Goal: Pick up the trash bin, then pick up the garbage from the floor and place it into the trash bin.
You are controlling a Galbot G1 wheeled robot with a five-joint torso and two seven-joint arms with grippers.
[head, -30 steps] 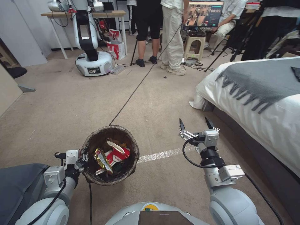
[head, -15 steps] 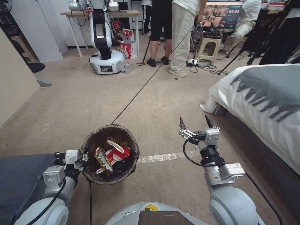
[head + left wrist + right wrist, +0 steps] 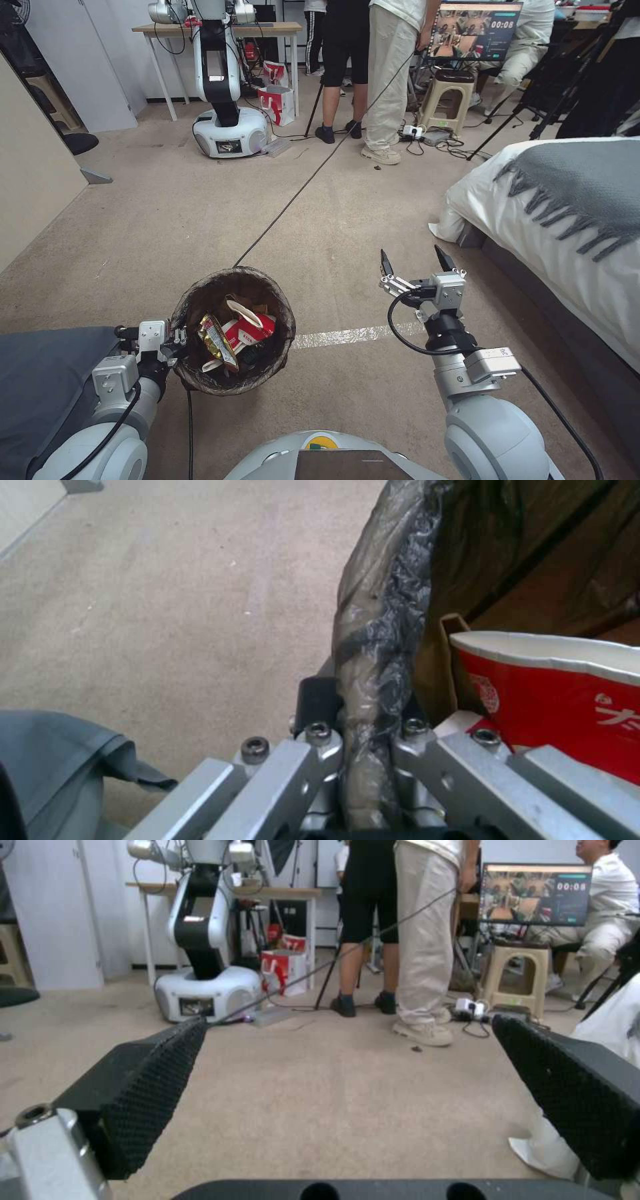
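Gripping trash bin point(image 3: 233, 330) rim, left end effector point(image 3: 175, 345), seemingly clamped

The left pincer point(image 3: 179, 343) is clamped on the near-left rim of the small round trash bin lined with a dark plastic bag point(image 3: 283, 320), in which crushed red-and-white paper cups point(image 3: 248, 327) and a gold foil wrapper point(image 3: 217, 341) lie. To its right, well apart, the right pincer point(image 3: 413, 260) hangs spread over the beige short-pile carpet floor point(image 3: 200, 207). A pale tape strip point(image 3: 347, 334) lies on the floor between bin and right pincer, and the white-covered bed point(image 3: 567, 240) stands right of that pincer.
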